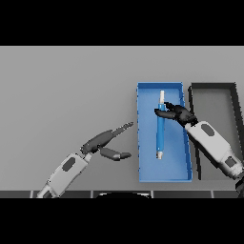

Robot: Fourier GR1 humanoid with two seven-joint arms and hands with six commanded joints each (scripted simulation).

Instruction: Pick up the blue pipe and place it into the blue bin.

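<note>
Single head view looks steeply down at the grey table [66,95].

the light is even and rather flat, with no single bright source to be made out; the grey table [66,86] reads as one smooth mid-grey from edge to edge, without hot spots or glare. shadows are faint: a soft darker strip lies along the inner walls of the blue bin [164,175], and the dark bin [213,86] beside it is dim inside. the blue pipe [161,131] shows a pale highlight on its white ends. the right hand [177,113] and left hand [106,141] are very dark, so their surface detail is lost. edges look slightly soft throughout, and straight lines stay straight toward the borders.
</note>
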